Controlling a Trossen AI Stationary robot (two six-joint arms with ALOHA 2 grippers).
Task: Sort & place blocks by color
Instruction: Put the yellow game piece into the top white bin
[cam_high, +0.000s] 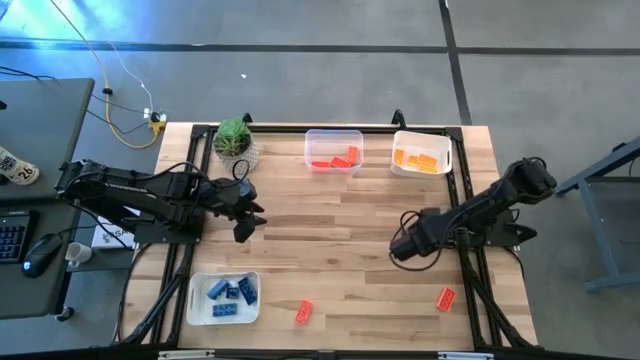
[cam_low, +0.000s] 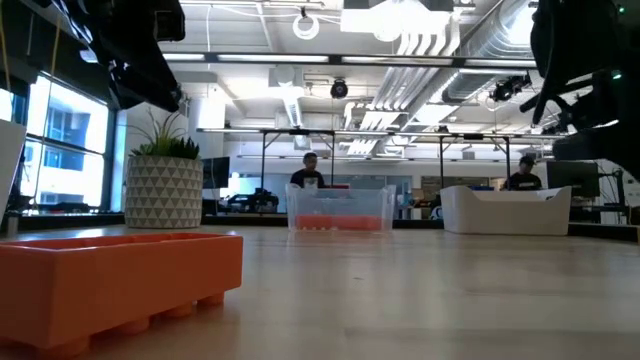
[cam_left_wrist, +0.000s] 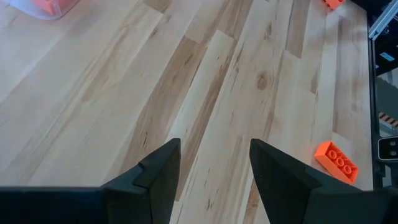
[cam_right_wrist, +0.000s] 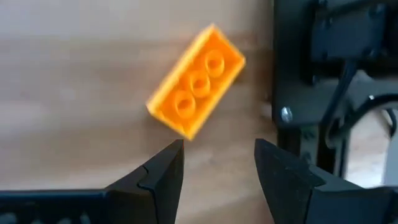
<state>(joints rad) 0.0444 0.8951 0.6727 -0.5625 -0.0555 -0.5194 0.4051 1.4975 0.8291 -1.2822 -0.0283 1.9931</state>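
Two red blocks lie flat on the table's near part: one (cam_high: 304, 312) near the middle, large in the low view (cam_low: 120, 280), and one (cam_high: 446, 297) toward the right, beside the right arm's frame. My right gripper (cam_high: 400, 248) is open and hovers over the table; its wrist view shows a red block (cam_right_wrist: 196, 81) lying ahead of the fingertips (cam_right_wrist: 217, 168), untouched. My left gripper (cam_high: 243, 222) is open over bare wood at left centre (cam_left_wrist: 214, 168), with a red block (cam_left_wrist: 336, 160) off to one side.
A white tray with blue blocks (cam_high: 224, 297) sits at the near left. A clear tray with red blocks (cam_high: 333, 150) and a white tray with orange blocks (cam_high: 421, 155) stand at the far edge. A potted plant (cam_high: 235, 140) is far left. Black frame rails (cam_high: 470, 270) flank the table.
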